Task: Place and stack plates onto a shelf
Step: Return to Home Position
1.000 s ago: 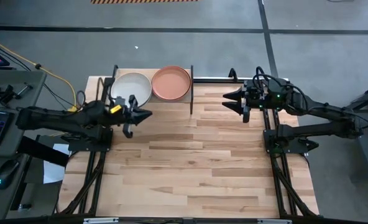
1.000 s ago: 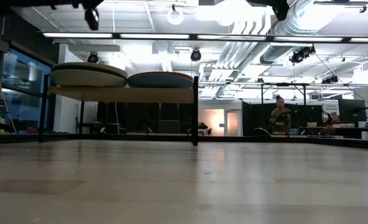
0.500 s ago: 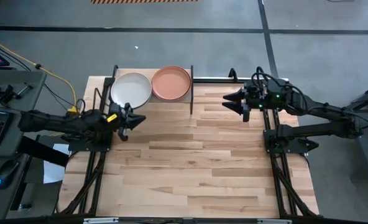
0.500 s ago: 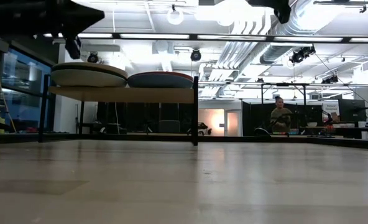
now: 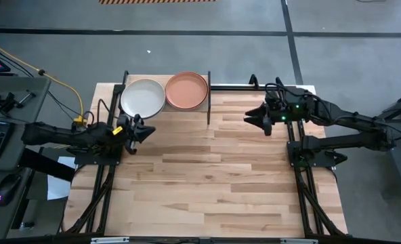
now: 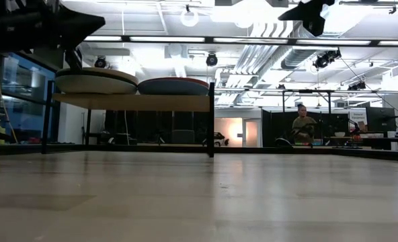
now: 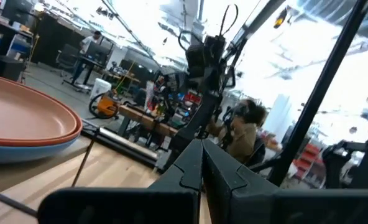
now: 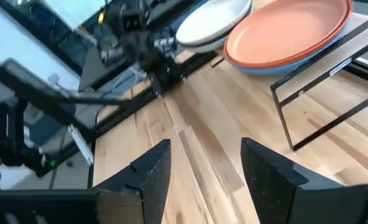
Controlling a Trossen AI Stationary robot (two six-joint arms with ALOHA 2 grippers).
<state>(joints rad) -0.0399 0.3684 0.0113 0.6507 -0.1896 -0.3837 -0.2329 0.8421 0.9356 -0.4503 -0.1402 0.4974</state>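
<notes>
Plates (image 5: pixel 187 90) matte; shelf (image 6: pixel 132 102) light wood board, thin black metal frame; tabletop (image 5: pixel 207 176) smooth pale wood planks.

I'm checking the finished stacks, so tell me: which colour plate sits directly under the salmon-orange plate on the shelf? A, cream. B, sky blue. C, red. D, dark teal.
B: in the right wrist view the rim of a sky blue plate shows just beneath the salmon-orange plate on the shelf.
</notes>
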